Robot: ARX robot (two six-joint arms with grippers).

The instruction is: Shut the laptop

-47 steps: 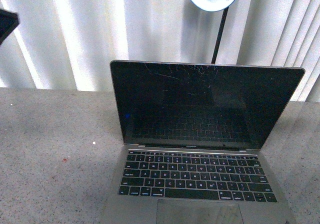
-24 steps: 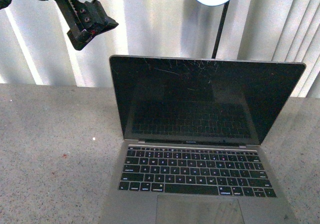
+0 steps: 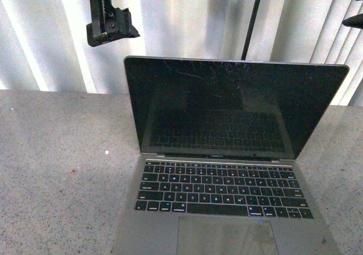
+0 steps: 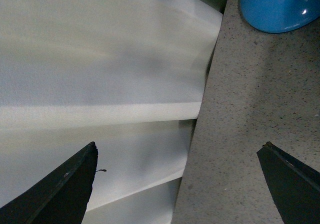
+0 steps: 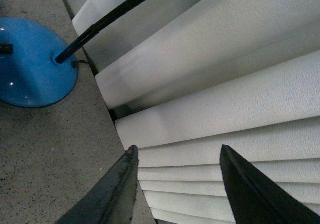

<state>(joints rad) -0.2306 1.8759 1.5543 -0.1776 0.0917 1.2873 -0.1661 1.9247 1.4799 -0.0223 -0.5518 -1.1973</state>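
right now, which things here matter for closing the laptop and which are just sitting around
For the job: laptop, lid open; left gripper, open; right gripper, open.
Just lying about: blue lamp; white blinds; grey table.

The slim grey metal laptop (image 3: pixel 232 158) has black keys (image 3: pixel 221 189) and a scratched black screen (image 3: pixel 227 107). The grey stone desk (image 3: pixel 57 175) is speckled. The round lamp base (image 5: pixel 30 64) is blue.

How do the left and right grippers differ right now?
The left gripper shows nearly whole in the front view, above the laptop's left screen corner; the right gripper barely shows at that view's right edge. The left gripper's jaws gape wider than the right gripper's. Both are open, empty and off the laptop.
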